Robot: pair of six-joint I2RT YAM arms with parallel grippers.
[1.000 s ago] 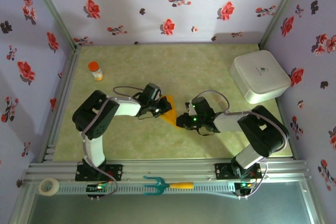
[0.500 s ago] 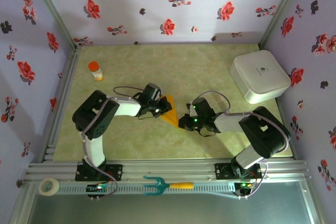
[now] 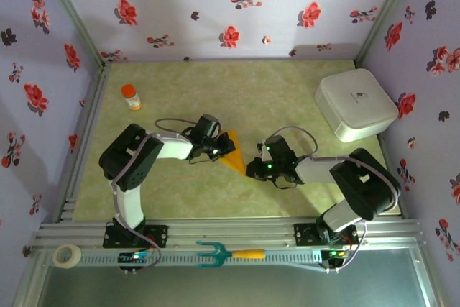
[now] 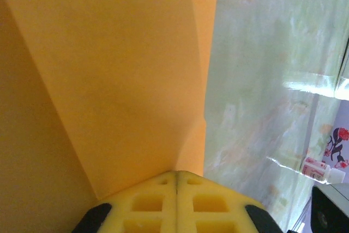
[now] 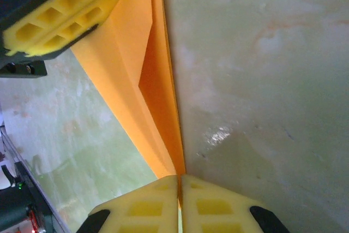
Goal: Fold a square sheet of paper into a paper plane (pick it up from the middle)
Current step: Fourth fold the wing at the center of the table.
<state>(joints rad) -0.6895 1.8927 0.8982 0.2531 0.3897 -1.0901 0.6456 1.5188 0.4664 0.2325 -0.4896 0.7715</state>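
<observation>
The orange-yellow paper (image 3: 232, 153) is folded into a narrow pointed wedge with creased flaps, held low over the green table between the two arms. My left gripper (image 3: 221, 147) is shut on its wide left end; its yellow fingers (image 4: 158, 200) pinch the paper (image 4: 125, 69) edge-on. My right gripper (image 3: 251, 168) is shut on the pointed end, with its pads closed on the tip of the layered paper (image 5: 155, 102). The left gripper's fingers (image 5: 65, 9) also appear at the top left of the right wrist view.
A white square box (image 3: 356, 104) sits at the back right. A small orange-capped bottle (image 3: 130, 96) stands at the back left and shows again (image 4: 322, 171). An orange-handled teal fork (image 3: 223, 254) and a tape roll (image 3: 67, 255) lie on the front rail.
My right gripper has slid slightly to the right with the paper's tip in it. The left gripper has stayed put.
</observation>
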